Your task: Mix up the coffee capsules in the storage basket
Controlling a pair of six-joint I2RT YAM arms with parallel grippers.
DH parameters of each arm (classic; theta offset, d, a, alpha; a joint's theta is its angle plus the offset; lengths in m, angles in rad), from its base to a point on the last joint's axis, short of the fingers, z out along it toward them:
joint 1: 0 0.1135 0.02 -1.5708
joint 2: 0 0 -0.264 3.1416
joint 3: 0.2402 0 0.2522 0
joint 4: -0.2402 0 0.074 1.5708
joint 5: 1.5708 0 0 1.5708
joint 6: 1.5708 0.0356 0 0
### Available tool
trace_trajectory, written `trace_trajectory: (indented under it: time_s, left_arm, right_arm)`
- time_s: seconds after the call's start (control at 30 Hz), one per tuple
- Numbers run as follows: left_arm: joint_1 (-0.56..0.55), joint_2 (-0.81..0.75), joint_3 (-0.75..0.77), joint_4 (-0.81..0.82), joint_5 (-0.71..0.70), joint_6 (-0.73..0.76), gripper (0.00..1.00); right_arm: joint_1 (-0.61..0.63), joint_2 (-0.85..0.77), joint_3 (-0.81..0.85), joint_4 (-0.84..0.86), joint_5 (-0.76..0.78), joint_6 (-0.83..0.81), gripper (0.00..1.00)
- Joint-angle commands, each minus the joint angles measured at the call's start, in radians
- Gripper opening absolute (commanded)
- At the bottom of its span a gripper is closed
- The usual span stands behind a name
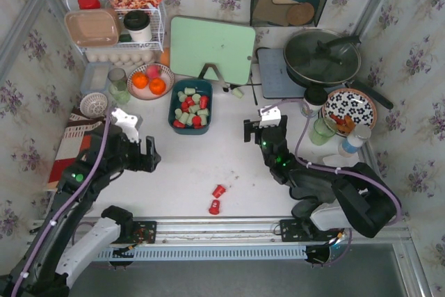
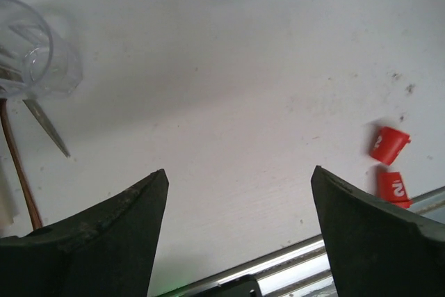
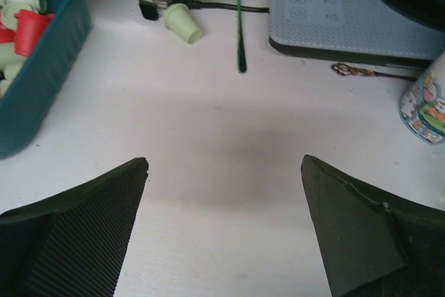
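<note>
**Readying the right arm to pick up the stray pale green capsule**

Held the left fingers (image 1: 142,153) spread wide above bare tabletop (image 1: 195,168), gripping nothing. Had the right fingers (image 1: 264,132) just as far apart and just as empty.

Found the storage basket (image 1: 171,109) ahead of both: beyond the left fingers and off to their right, and ahead of the right fingers at their left, near but untouched. Saw the coffee capsules (image 1: 191,106) heaped inside it, red and pale green partly interleaved, with the reds seemingly thicker toward the near end.

Noted two red strays (image 2: 389,145) lying loose on the tabletop close off the right of the left fingers. Noted one pale green stray (image 3: 184,22) on its side, ahead of the right fingers and slightly left, well outside the basket.

Judged the step in hand as the approach to that green stray, with no stirring begun. Seemed wise later to bring one set of fingers down from above, narrowed enough to fit between the walls, and to rake slowly along the heap rather than jab. Seemed wise also to rest the other fingers against an outer wall, since so light a tub would probably slide. Risked flicking capsules over the low walls with any quick sweep. Could not tell how deep the heap ran.
</note>
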Motion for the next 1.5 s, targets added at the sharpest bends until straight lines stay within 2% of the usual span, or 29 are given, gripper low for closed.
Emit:
trace_trajectory:
  time_s: [0.0, 0.13, 0.23, 0.33, 0.4, 0.47, 0.53, 0.6, 0.8, 1.2, 1.47]
  left_arm:
    - [0.001, -0.076, -0.05, 0.063, -0.034, 0.046, 0.85]
    - [0.003, -0.08, -0.039, 0.04, -0.081, 0.029, 0.85]
    - [0.003, -0.079, -0.04, 0.03, -0.026, 0.016, 0.86]
    - [0.002, -0.088, -0.034, 0.028, 0.005, 0.008, 0.91]
    - [0.002, -0.102, -0.032, 0.024, 0.01, 0.005, 0.99]
    - [0.002, -0.122, -0.035, 0.024, 0.014, 0.0, 0.99]
    - [0.002, -0.151, -0.043, 0.032, 0.023, -0.002, 0.99]
    - [0.003, -0.174, -0.051, 0.041, 0.036, -0.003, 0.99]
    - [0.001, -0.203, -0.059, 0.05, 0.058, -0.006, 0.99]
    - [0.0, -0.213, -0.056, 0.05, 0.074, -0.01, 0.99]
    - [-0.001, -0.215, -0.057, 0.047, 0.07, -0.011, 0.99]
  right_arm:
    - [-0.006, 0.036, 0.063, -0.014, -0.05, -0.015, 1.0]
    - [-0.014, 0.11, 0.157, -0.07, -0.06, -0.091, 1.0]
    - [-0.022, 0.181, 0.236, -0.071, -0.067, -0.18, 1.0]
    - [-0.037, 0.272, 0.337, -0.087, -0.045, -0.274, 1.0]
    - [-0.052, 0.34, 0.417, -0.109, -0.031, -0.335, 1.0]
    - [-0.07, 0.409, 0.493, -0.138, -0.031, -0.362, 1.0]
    - [-0.1, 0.473, 0.598, -0.199, -0.081, -0.333, 1.0]
    - [-0.16, 0.525, 0.698, -0.296, -0.201, -0.265, 0.99]
    - [-0.284, 0.682, 0.932, -0.466, -0.568, -0.135, 0.85]
    - [-0.311, 0.785, 1.02, -0.485, -0.749, -0.188, 0.77]
    - [-0.31, 0.893, 1.169, -0.635, -0.725, -0.14, 0.72]
